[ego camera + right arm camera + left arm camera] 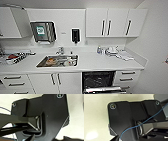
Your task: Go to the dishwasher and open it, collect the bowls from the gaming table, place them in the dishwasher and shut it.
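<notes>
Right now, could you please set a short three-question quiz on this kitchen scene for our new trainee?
1. True or false: the dishwasher stands open.
2. Which lies directly below the wall-mounted paper towel dispenser? A) the sink B) the dishwasher C) the drawers
3. Fill in: the dark soap dispenser hangs on the ____ between the paper towel dispenser and the upper cabinets.

Key: 1 true; 2 A; 3 wall.

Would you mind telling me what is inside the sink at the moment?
The sink holds a jumble of items: something orange-brown on its left side and pale pieces on its right. What they are is too blurred to tell, and whatever lies beneath them is covered.
</notes>
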